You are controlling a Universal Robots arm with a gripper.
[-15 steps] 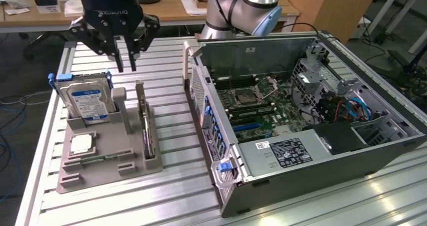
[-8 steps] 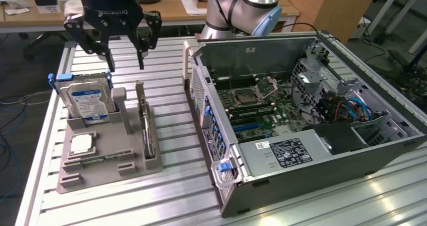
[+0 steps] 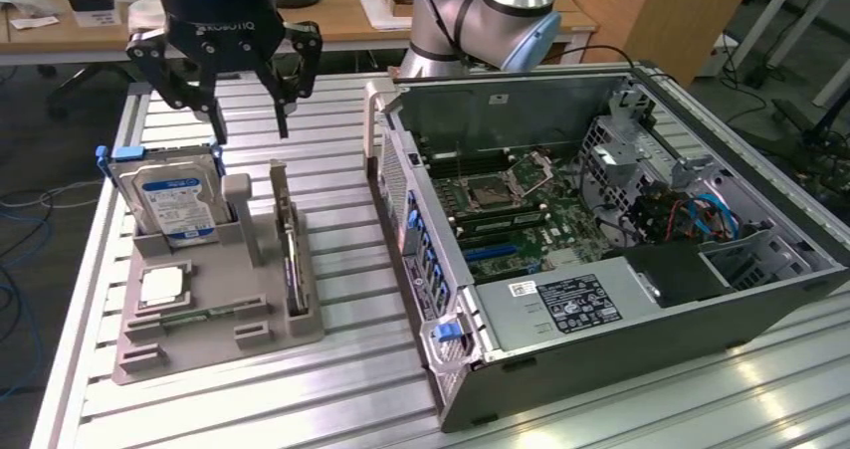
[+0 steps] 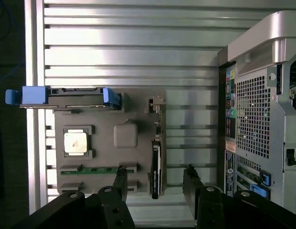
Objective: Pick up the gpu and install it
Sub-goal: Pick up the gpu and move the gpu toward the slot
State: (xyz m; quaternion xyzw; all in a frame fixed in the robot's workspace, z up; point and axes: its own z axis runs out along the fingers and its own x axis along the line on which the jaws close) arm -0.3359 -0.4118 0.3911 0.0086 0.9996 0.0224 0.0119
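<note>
Gpu (image 4: pixel 156 167) seen edge-on in grey holder (image 3: pixel 213 344); board face and bracket detail can't be made out. Gripper (image 3: pixel 250 130) body cut by the exterior view's upper edge. Hard drive (image 3: pixel 173 200) label print too small to read; computer case (image 4: pixel 262 119) runs off the wrist view's edge.

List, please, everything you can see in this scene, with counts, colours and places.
gpu: one, dark, standing on edge in the holder's slot nearest the computer case.
hard drive: one, silver with blue-white label and blue rails, upright in the holder.
processor chip: one, silver, flat in the holder.
memory stick: one, green, lying in the holder.
holder: one, grey, on the table.
computer case: one, grey, side open, on the exterior view's right.
table: one, silver slats.
arm: one, grey and blue, behind the case.
gripper: one, black, above the holder, jaws open, empty.
</note>
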